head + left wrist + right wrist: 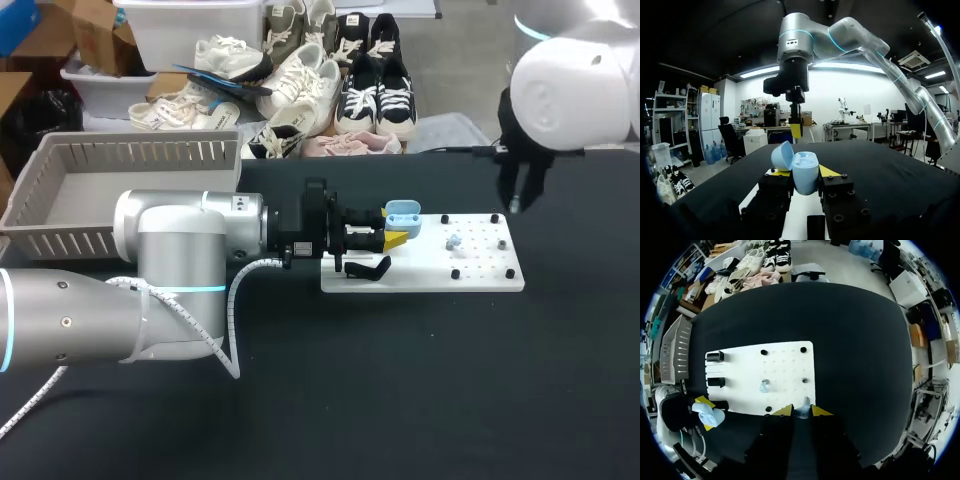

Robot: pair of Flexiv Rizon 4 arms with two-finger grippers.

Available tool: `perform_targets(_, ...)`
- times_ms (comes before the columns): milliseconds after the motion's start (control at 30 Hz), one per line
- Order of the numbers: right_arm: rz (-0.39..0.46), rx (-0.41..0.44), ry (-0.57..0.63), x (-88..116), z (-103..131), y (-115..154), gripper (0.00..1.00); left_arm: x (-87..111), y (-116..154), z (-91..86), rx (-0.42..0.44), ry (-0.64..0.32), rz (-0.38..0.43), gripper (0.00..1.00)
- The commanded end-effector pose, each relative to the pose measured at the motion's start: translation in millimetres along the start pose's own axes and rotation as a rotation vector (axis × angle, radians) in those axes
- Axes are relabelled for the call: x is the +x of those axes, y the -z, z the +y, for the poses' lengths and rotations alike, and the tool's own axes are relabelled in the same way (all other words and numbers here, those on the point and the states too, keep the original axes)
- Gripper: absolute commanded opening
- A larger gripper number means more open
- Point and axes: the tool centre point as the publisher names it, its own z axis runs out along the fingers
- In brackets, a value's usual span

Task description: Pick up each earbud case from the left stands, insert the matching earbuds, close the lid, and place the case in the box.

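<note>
Left arm (pixel 170 260): fills the near left of the head view and reaches across the table to the white board's left end.
Table (pixel 400 380): black top, carrying the board and the box.
Box (pixel 140 153): grey, slatted walls, at the table's far left, well apart from the board.
Right arm (pixel 565 85): comes in from the far right and hangs over the board's right edge.
White board (pixel 480 272): flat, with black stands (pixel 715 356) along its left end.
Left gripper (pixel 805 180): clenched on the earbud case.
Right gripper (pixel 802 412): pinching a pale earbud (pixel 804 406) between its yellow tips.
Earbud case (pixel 402 213): light blue, lid open, held over the board's left end.
Second earbud (pixel 764 386): lying near the board's middle.
</note>
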Motion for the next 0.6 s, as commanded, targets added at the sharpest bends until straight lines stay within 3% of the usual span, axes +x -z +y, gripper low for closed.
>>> perform_targets(33,-0.030,0.021,-0.039,19.3,15.3,15.3,0.00,0.7,-0.2,-0.1,-0.001,-0.001,-0.002,0.00)
perform_targets(200,-0.044,0.055,-0.119,32.7,34.7,32.4,0.00,0.7,-0.2,-0.1,-0.001,-0.001,-0.002,0.00)
perform_targets(600,-0.052,0.015,-0.297,61.4,76.5,64.1,0.00,0.7,-0.2,-0.1,-0.001,-0.001,-0.002,0.00)
